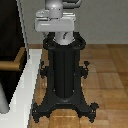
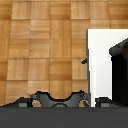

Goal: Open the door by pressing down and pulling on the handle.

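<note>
No writing can be read anywhere here. The door (image 1: 11, 25) is a plain dark panel with no sign, number or label on it, and the handle (image 1: 11, 65) beside it is bare brass-tan with no marking. The black pedestal (image 1: 64, 75), just to the exterior view's right of the door, carries no brand or number that I can make out, and the pale arm housing (image 1: 55, 22) above it shows none either at this blur. The wooden floor (image 2: 45, 45) in the wrist view is unmarked.
</note>
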